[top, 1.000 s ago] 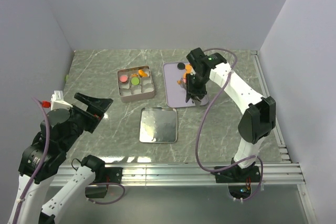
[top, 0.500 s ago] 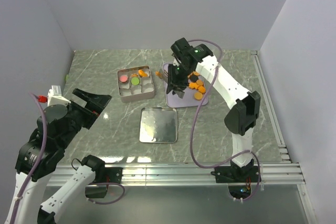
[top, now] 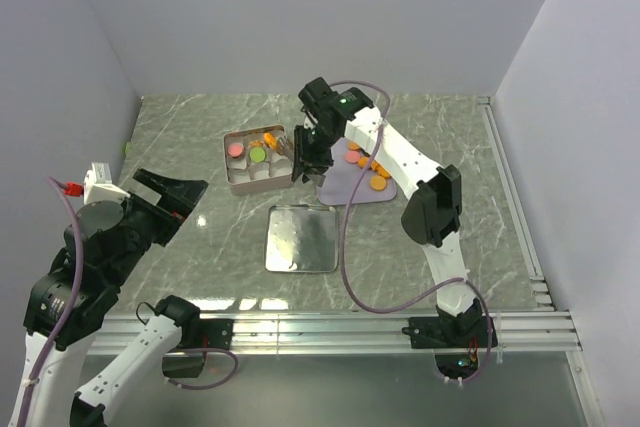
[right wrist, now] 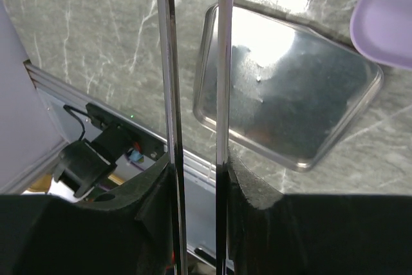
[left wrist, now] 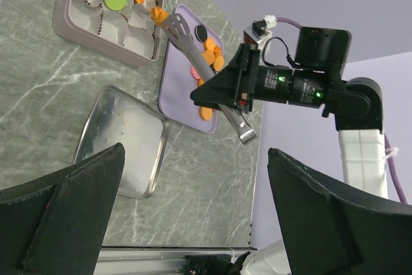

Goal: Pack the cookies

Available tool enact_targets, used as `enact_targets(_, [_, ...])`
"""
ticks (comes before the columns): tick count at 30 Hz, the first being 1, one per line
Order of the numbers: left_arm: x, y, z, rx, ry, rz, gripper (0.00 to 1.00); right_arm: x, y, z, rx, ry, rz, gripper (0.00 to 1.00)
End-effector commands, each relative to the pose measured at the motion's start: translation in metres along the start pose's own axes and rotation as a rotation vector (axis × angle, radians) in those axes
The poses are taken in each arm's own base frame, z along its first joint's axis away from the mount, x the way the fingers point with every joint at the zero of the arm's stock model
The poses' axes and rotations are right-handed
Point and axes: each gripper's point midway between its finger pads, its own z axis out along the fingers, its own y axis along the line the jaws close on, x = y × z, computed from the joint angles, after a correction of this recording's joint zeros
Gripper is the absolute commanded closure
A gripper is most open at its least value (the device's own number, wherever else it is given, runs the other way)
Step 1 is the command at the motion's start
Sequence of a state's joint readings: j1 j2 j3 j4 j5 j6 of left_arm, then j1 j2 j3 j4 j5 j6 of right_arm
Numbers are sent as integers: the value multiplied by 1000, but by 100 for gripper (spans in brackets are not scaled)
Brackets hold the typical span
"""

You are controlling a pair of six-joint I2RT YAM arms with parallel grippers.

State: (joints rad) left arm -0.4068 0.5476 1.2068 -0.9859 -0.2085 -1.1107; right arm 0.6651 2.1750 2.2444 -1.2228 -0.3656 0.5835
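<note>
The cookies are small round discs. Pink, green and orange ones sit in the paper cups of the square tin (top: pixel 258 160), and several orange cookies (top: pixel 378 183) lie on the lavender tray (top: pixel 345 187). My right gripper (top: pixel 308 154) is shut on metal tongs (left wrist: pixel 193 53); their two blades run between its fingers (right wrist: pixel 254 191). The tongs' tip pinches an orange cookie (left wrist: pixel 159 14) over the tin's right edge (left wrist: pixel 156 46). My left gripper (left wrist: pixel 196 159) hangs open and empty high above the near left of the table (top: pixel 165 197).
A shiny square metal lid (top: pixel 300 239) lies upside down in front of the tin and tray, also below the tongs (right wrist: pixel 290 107). A black cookie (left wrist: pixel 201 32) lies on the tray. Lavender-grey walls enclose the table; an aluminium rail (top: pixel 380 327) runs along the near edge.
My right arm has swung left from over the lavender tray to the tin's right edge, carrying the tongs. The left arm has drifted slightly, still open.
</note>
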Motion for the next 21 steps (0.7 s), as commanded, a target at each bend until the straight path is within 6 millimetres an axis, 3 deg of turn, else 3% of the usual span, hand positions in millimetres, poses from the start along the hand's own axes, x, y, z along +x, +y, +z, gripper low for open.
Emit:
enact_targets(1, [-4,-5,0,19,-16,20,1,-20,20,-3,-77,-60,-10,64])
enact_targets(10, [-3,-6,7,2,-2,46,0,-40,22,19,-86,-86,25,64])
enact_targets(21, [-8,-3,9,-21,-24,81,0,-42,-3,26,-35,-74,61,62])
